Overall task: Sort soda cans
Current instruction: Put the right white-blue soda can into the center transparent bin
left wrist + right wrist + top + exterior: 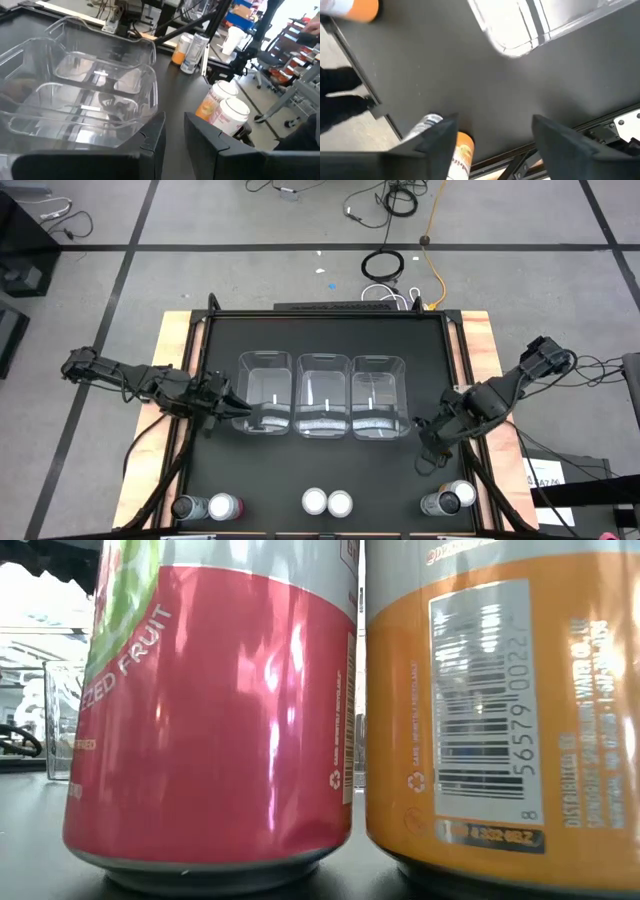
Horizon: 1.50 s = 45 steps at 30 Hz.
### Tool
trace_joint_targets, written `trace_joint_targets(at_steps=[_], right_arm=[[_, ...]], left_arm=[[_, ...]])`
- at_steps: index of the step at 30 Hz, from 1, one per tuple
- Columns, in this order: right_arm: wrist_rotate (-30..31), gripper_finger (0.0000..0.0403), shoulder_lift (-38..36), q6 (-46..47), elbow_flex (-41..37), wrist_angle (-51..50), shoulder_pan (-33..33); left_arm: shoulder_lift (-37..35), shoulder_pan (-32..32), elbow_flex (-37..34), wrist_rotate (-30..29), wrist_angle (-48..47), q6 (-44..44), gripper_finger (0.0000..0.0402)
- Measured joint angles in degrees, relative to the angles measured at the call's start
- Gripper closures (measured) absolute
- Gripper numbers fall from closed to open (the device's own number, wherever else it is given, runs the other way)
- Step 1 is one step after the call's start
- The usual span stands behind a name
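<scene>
1. We find three clear plastic bins side by side mid-table, all holding no cans.
2. Six soda cans stand in pairs along the table's near edge.
3. Left gripper, fingers narrowly apart, empty, hovers by the left bin.
4. Right gripper, fingers apart, empty, hangs above the right-hand pair.

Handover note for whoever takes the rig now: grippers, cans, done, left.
Left gripper: by the left bin, jaws slightly apart, empty.
Right gripper: right of the right bin, jaws open, empty.
Soda cans: all six in pairs along the near edge, left pair, middle pair, right pair.
Done: nothing binned; all three bins empty.
Left: sort all six.
</scene>
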Motion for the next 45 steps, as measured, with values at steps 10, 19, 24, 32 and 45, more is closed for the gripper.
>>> trace_joint_targets(at_steps=[10, 19, 24, 32, 45], right_arm=[[-2.05, 0.006, 5.24, 1.25, -0.02, 0.21, 12.87], [-1.95, 0.0061, 4.66, 7.15, -0.04, 4.96, 18.88], [-1.47, 0.0061, 3.79, 4.77, -0.04, 6.23, 22.11], [-1.31, 0.0061, 3.79, 2.48, -0.04, 7.79, 23.88], [-1.32, 0.0056, 3.79, -0.21, -0.04, 11.99, 23.56]], left_arm=[[0.32, 0.0, 0.0, -1.35, 3.63, -5.54, 0.0322], [2.78, 0.0, 0.0, -1.99, 5.48, -7.52, 0.0322], [4.07, 0.0, 0.0, -1.99, 6.28, -7.52, 0.0322], [4.68, 0.0, 0.0, -1.99, 6.19, -7.51, 0.0322], [4.68, 0.0, 0.0, -1.92, 5.31, -6.26, 0.0322]])
